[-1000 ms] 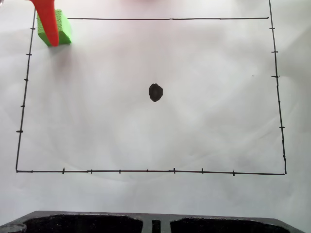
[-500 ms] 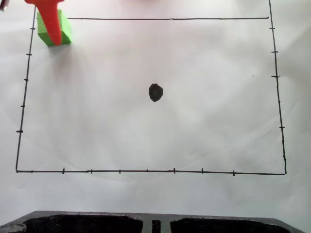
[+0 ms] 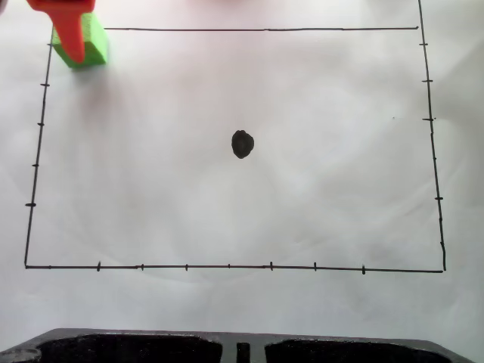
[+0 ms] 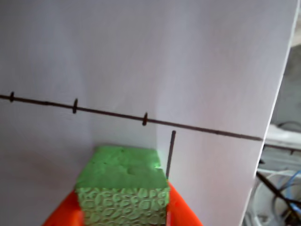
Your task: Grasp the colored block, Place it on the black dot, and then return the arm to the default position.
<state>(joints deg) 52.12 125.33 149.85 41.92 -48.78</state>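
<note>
The green block (image 3: pixel 85 45) sits at the far-left top corner of the black border lines (image 3: pixel 257 29), well apart from the black dot (image 3: pixel 242 144) at the sheet's middle. In the wrist view the gripper (image 4: pixel 123 214) is clamped on the block (image 4: pixel 123 181), one orange-red finger (image 4: pixel 63 216) pressed to its left face and the other to its right. In the fixed view the tapered finger (image 3: pixel 69 36) crosses the block's left half. To carry this well, I judge, lift straight off the white paper (image 3: pixel 340 189) first, keep the squeeze steady, then travel rightward and toward the dot without dragging.
</note>
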